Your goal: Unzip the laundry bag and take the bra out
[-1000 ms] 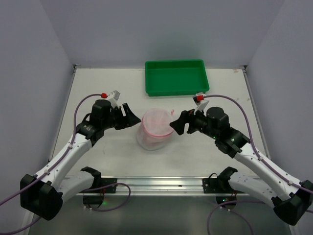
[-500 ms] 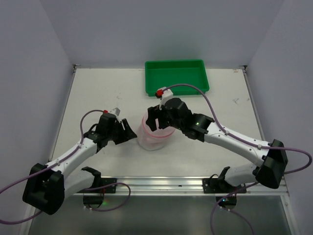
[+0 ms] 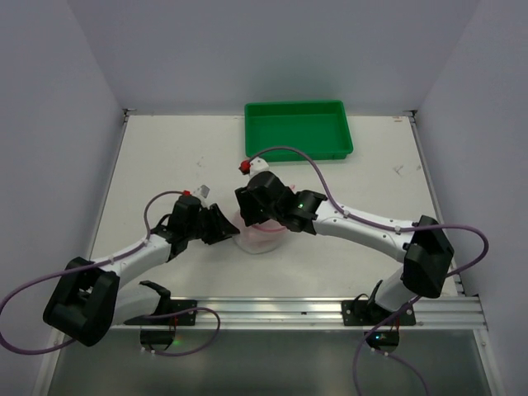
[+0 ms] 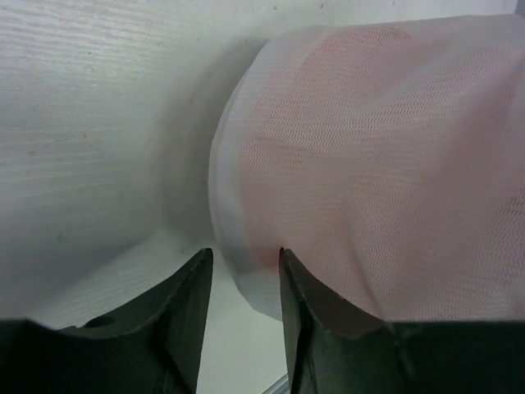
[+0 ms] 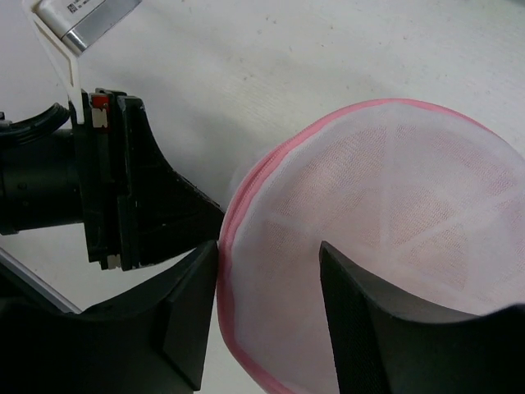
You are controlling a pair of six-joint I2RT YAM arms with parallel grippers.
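Observation:
The laundry bag [image 3: 266,240], white mesh with a pink zipper rim [image 5: 232,246], stands mid-table. A pink tint shows through its mesh [image 4: 369,164]; the bra itself is hidden inside. My right gripper [image 3: 254,216] hangs over the bag's left top, open, its fingers straddling the pink rim [image 5: 269,250]. My left gripper [image 3: 229,233] is low at the bag's left side, open, with the bag's lower edge between its fingers [image 4: 243,254]. In the right wrist view the left gripper [image 5: 123,197] shows just beyond the rim.
A green tray [image 3: 299,129] sits at the back of the table, past the bag. The metal rail [image 3: 272,307] with the arm bases runs along the near edge. Grey walls close in the left, right and back.
The right arm swung left from the bag's right side to over its top and left rim. The left gripper dropped and moved in against the bag's left side.

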